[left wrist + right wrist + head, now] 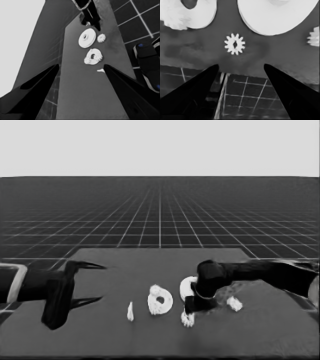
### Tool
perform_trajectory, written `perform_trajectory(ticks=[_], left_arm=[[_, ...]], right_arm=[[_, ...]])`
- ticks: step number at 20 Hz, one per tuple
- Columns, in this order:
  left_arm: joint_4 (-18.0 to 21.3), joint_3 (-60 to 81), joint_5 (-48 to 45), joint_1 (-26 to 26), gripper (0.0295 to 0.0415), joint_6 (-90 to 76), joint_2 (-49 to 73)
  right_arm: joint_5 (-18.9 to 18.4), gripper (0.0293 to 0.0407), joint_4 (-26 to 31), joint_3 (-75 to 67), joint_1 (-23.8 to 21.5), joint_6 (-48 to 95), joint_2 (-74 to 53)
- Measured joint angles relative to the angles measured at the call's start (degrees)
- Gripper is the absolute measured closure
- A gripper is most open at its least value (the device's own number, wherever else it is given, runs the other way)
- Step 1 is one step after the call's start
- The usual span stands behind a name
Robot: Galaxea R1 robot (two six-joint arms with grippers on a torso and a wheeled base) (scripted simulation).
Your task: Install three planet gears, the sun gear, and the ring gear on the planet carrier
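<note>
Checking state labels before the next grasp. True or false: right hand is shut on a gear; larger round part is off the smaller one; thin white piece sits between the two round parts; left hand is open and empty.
1. The right hand is shut on a gear. False: its fingers stand apart, and the gear lies loose on the table just ahead of them.
2. The larger round part lies beside the smaller round part, not on it. True.
3. The thin white piece lies between the two round parts. False: it lies on the far side of the smaller round part from the larger one, toward the left arm.
4. The left hand is open and holds nothing, over the table's left end. True.
</note>
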State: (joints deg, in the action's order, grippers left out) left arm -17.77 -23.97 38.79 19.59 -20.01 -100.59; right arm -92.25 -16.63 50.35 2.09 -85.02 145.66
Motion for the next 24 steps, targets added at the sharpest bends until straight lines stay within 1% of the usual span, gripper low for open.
perform_trajectory(ticks=[2,6,7,8,9,11,16,18,19,24], left_arm=[[0.0,0.0,0.0,0.0,0.0326,-0.1,0.0],[0.0,0.0,0.0,0.0,0.0326,-0.1,0.0],[0.0,0.0,0.0,0.0,0.0326,-0.1,0.0],[0.0,0.0,0.0,0.0,0.0326,-0.1,0.0],[0.0,0.0,0.0,0.0,0.0326,-0.1,0.0],[0.0,0.0,0.0,0.0,0.0326,-0.1,0.0],[0.0,0.0,0.0,0.0,0.0326,-0.1,0.0],[0.0,0.0,0.0,0.0,0.0326,-0.1,0.0],[0.0,0.0,0.0,0.0,0.0326,-0.1,0.0],[0.0,0.0,0.0,0.0,0.0326,-0.1,0.0]], right_arm=[[1.5,0.0315,2.4,6.1,-0.2,-3.5,2.8],[2.2,0.0315,3.5,9.2,-0.3,-4.7,4.0],[2.6,0.0315,-2.4,11.5,5.2,-3.1,4.5],[3.3,0.0315,-5.7,13.6,8.9,-1.7,4.9],[3.9,0.0315,-7.4,15.1,10.9,-0.8,5.2],[4.6,0.0315,-9.0,16.7,12.5,0.2,5.6],[5.0,0.0315,-9.7,17.5,13.3,0.6,5.8],[5.0,0.0386,-9.8,17.6,13.3,0.7,5.8],[5.0,0.0388,-9.8,17.6,13.3,0.7,5.8],[5.0,0.0388,-9.8,17.6,13.3,0.7,5.8]])
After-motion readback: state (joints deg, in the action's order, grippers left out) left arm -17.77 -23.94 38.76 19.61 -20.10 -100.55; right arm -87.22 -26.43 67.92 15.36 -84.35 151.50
